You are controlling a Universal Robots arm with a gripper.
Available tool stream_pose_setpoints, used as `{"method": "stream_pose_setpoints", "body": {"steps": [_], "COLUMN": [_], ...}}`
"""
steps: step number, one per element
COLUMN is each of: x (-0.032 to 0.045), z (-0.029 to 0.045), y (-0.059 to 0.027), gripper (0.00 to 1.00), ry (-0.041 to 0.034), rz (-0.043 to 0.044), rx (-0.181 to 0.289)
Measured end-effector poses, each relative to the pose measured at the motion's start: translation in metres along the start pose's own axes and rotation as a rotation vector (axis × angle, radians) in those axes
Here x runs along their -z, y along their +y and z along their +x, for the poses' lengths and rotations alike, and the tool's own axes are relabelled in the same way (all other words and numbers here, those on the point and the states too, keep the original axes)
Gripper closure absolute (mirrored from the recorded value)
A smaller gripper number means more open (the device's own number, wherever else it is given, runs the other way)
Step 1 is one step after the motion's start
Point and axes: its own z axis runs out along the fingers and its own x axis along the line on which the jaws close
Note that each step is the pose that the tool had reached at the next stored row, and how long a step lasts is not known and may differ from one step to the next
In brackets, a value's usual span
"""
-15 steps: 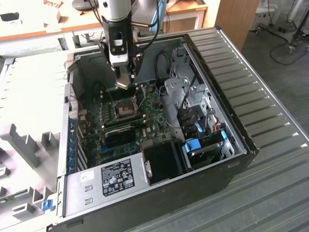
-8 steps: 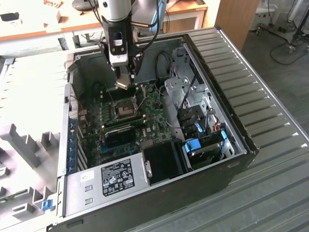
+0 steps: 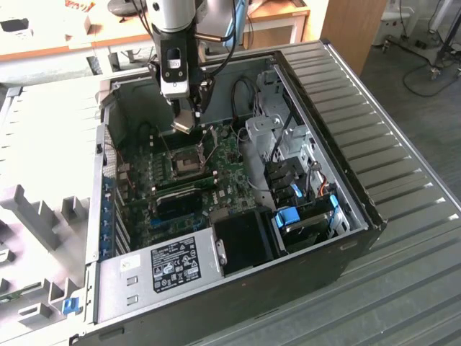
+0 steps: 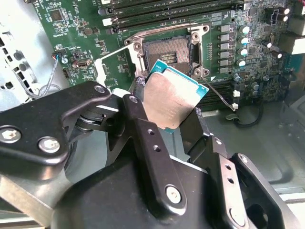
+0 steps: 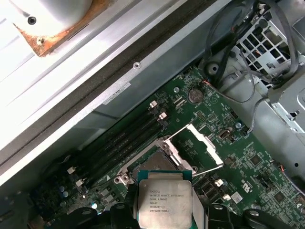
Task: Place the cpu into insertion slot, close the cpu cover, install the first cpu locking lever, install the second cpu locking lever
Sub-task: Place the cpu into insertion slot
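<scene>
My gripper hangs inside the open computer case, shut on the cpu, a flat square chip with a dull silver top. In the second wrist view the cpu sits tilted between the black fingers, a little above and to one side of the insertion slot. In the exterior view the insertion slot lies just below the chip on the green board. The cpu cover, a thin silvery frame, stands swung open beside the slot.
Long memory slots run beside the socket. A black card, a grey power supply, a black fan housing and a drive bay with blue tabs crowd the case. Loose cables hang near the back wall.
</scene>
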Motion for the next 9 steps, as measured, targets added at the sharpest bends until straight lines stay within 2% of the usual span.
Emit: {"method": "stream_pose_setpoints", "body": {"steps": [3, 6, 9], "x": [0.0000, -0.0002, -0.0002], "z": [0.0000, 0.0000, 0.0000], "y": [0.0000, 0.0000, 0.0000], "gripper": [0.46, 0.46, 0.46], "ry": [-0.0005, -0.0036, -0.0042], "rz": [-0.0001, -0.0010, -0.0010], "rx": [-0.005, -0.041, -0.048]}}
